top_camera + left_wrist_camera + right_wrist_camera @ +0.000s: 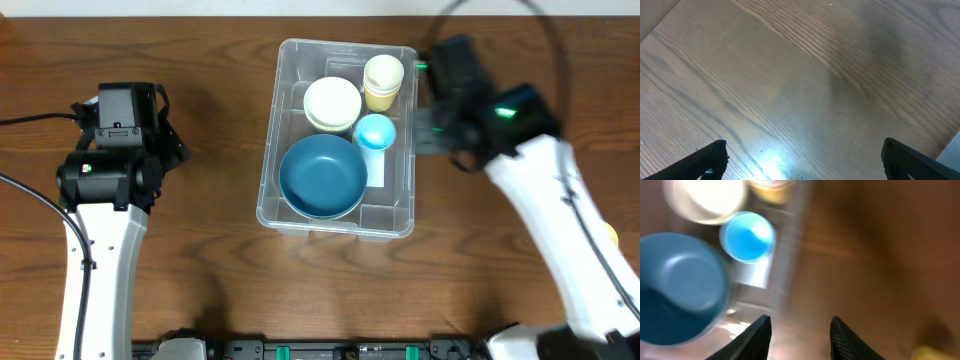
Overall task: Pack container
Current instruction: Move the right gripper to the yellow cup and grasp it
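- Now the right arm angles in from the right side of the container (pixel 272 150), with the right gripper (pixel 800 337) spread, hovering by that wall.
- Left gripper (pixel 802 160), well left of the container, is spread above the table (pixel 800 75).

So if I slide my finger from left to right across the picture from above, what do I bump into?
left arm → clear bin → white bowl → yellow cup → right arm. The blue bowl and blue cup overlap those sideways, so I skipped them.
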You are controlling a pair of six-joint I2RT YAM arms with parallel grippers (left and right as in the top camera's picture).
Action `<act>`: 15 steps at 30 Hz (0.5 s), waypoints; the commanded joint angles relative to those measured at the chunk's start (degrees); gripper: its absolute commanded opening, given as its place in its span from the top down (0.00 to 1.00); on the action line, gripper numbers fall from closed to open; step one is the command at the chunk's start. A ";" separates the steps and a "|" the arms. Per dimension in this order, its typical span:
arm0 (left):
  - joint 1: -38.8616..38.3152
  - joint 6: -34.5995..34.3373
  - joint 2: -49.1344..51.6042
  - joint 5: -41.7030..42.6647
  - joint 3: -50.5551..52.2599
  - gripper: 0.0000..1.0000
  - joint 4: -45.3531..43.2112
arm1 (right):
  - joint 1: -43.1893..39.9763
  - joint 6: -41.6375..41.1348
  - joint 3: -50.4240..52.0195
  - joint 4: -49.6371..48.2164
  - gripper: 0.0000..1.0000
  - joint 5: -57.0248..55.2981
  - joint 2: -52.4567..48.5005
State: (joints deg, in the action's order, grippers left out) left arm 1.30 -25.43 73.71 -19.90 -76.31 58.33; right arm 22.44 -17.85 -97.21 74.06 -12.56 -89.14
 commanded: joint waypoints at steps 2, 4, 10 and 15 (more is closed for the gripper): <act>0.20 0.33 -0.35 -1.18 -0.09 0.02 0.15 | -6.16 -10.75 0.15 6.97 0.59 -7.10 1.99; 0.20 0.33 -0.35 -1.18 -0.09 0.02 0.15 | -9.77 -14.71 1.38 10.69 0.57 -9.42 2.75; 0.20 0.33 -0.35 -1.18 -0.09 0.02 0.15 | -19.12 -17.53 12.61 8.31 0.55 -11.65 6.08; 0.20 0.33 -0.35 -1.18 -0.09 0.02 0.15 | -28.11 -17.68 25.66 -0.35 0.55 -9.38 10.78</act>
State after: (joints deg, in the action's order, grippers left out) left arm 1.30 -25.43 73.71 -19.92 -76.31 58.30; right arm -1.28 -33.45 -76.86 76.25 -21.93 -81.89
